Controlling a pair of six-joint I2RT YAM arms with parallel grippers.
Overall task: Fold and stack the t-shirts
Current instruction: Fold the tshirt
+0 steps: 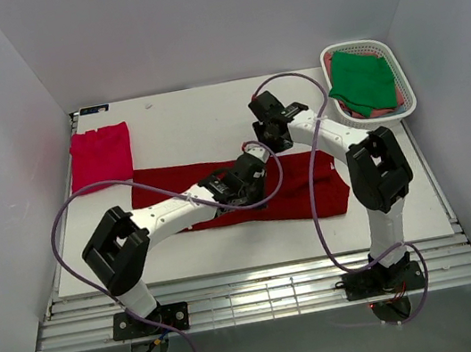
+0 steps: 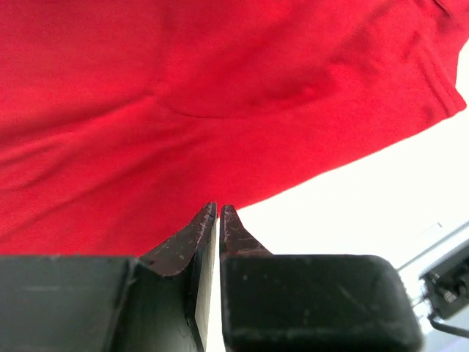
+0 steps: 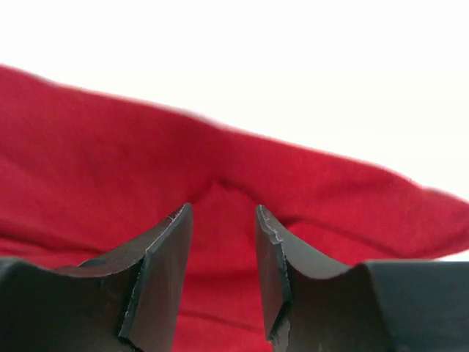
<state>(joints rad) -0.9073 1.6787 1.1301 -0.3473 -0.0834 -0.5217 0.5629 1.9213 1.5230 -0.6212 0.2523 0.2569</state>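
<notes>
Looking across from the left: the pink shirt (image 1: 101,156) sits folded at the far-left corner of the tabletop (image 1: 189,116), so that one looks done to me. The red shirt (image 1: 161,188) lies across the middle as a long band running left to right. I read that as folded once lengthwise but not yet folded down to size.

Both arms meet over it near the middle. The left hand (image 2: 219,209) is open only a crack with nothing in it, close over the red cloth where its edge meets bare tabletop. The right hand (image 3: 223,213) is clearly wider open and also holds nothing, with a raised ridge of red cloth right in front of it. Far right, the green shirt (image 1: 362,81) is in the basket (image 1: 410,101) with something pinkish under it, can't tell what.

My guess at the step: mid-fold on the red one, between grips. The next move probably calls for the left hand to open wider, then both to pinch one end of the band and carry it over the other, edges lined up. That should bring it to roughly the pink shirt's footprint. After that, stack it and fetch the green.
</notes>
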